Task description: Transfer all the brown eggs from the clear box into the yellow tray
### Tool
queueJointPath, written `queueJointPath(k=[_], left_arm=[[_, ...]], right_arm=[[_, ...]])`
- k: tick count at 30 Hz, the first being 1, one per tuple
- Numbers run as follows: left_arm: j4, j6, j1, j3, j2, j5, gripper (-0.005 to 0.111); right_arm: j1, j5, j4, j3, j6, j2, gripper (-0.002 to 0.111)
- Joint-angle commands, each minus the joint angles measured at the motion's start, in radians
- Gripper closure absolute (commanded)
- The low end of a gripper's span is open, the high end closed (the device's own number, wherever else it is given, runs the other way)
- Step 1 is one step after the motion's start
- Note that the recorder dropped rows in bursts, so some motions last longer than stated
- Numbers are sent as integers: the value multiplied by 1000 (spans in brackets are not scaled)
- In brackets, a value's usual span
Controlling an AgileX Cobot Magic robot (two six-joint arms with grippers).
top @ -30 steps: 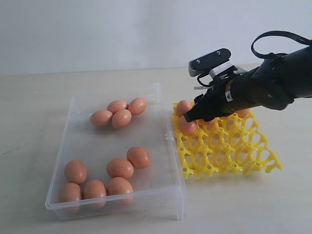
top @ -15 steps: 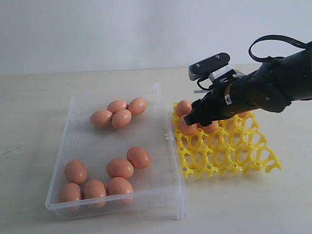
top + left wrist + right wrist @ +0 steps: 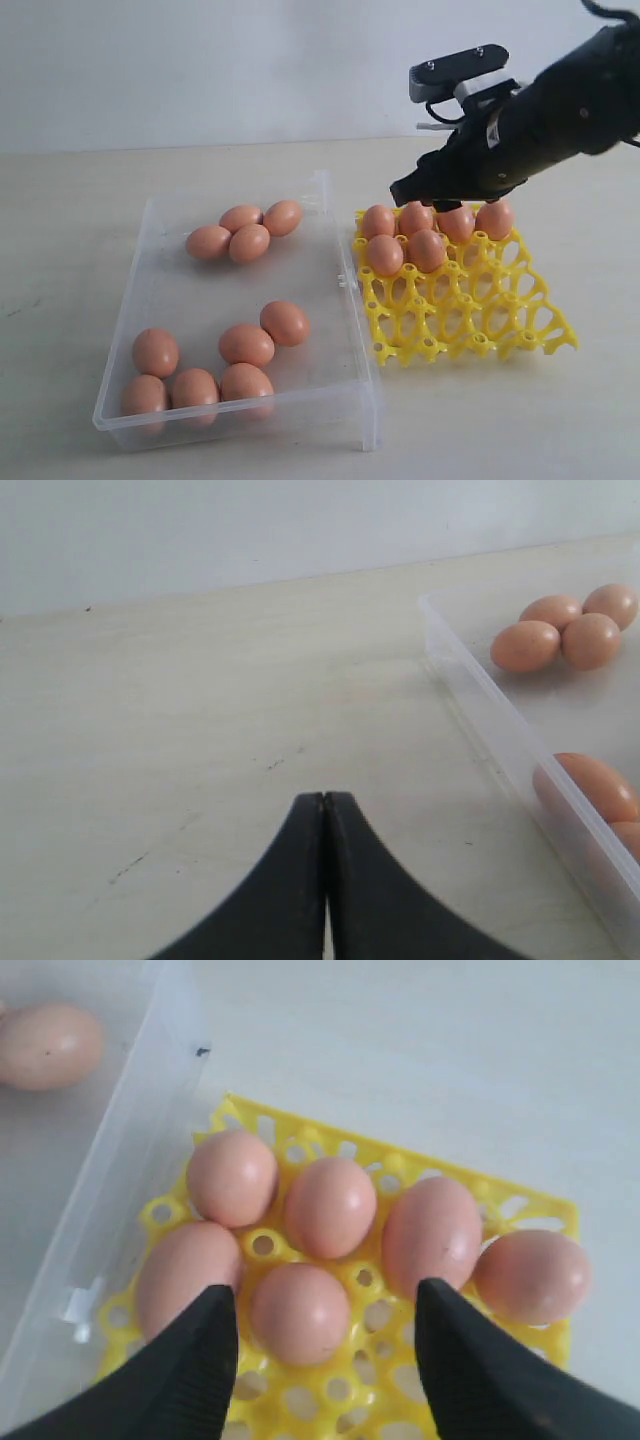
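Observation:
The clear box (image 3: pixel 345 290) holds several brown eggs, one cluster at its far end (image 3: pixel 249 243) and another at its near end (image 3: pixel 246 344). To its right the yellow tray (image 3: pixel 470 310) carries six eggs in its two far rows, the nearest one (image 3: pixel 427 250) in the second row. My right gripper (image 3: pixel 422 197) hovers open above those eggs, holding nothing. In the right wrist view its jaws (image 3: pixel 326 1295) stand wide on either side of an egg (image 3: pixel 298 1312) resting in the tray (image 3: pixel 236 1112), without touching it. My left gripper (image 3: pixel 325 798) is shut and empty over bare table beside the box wall (image 3: pixel 480 710).
The near half of the yellow tray shows empty cups (image 3: pixel 500 320). Bare table (image 3: pixel 480 420) lies in front of the tray and to the left of the box. A pale wall rises behind the table. The left arm is out of the exterior view.
My right gripper has lifted up and to the right, off the tray. The egg it covered now sits uncovered in the second row. The left gripper has not moved.

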Motion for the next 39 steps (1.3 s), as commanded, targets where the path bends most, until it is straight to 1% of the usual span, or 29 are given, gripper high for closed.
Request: queueJointPath(k=[1, 4, 8, 11, 17, 24, 37, 38, 39], left_arm=[[-4, -3, -1, -5, -6, -8, 107], [-4, -3, -1, -5, -6, -8, 107], [-4, -3, -1, -5, -6, -8, 107], [-4, -3, -1, -5, -6, -8, 107], [-4, -3, -1, -5, -6, -8, 107], [-4, -3, -1, -5, -6, -8, 107], [-4, -3, -1, -5, -6, -8, 107], [-4, -3, -1, -5, -6, -8, 107], [-4, -3, -1, -5, -6, -8, 107]], right_arm=[[20, 166, 266, -111, -209, 29, 47], [20, 246, 347, -175, -251, 74, 46], [20, 416, 358, -269, -251, 161, 46], [23, 488, 358, -333, -254, 226, 46], [42, 511, 359, -434, -252, 296, 46], [43, 617, 276, -567, -250, 394, 46], [43, 589, 261, -576, -279, 466, 46], [43, 589, 261, -576, -285, 471, 49], [43, 587, 256, -576, -287, 472, 53]])
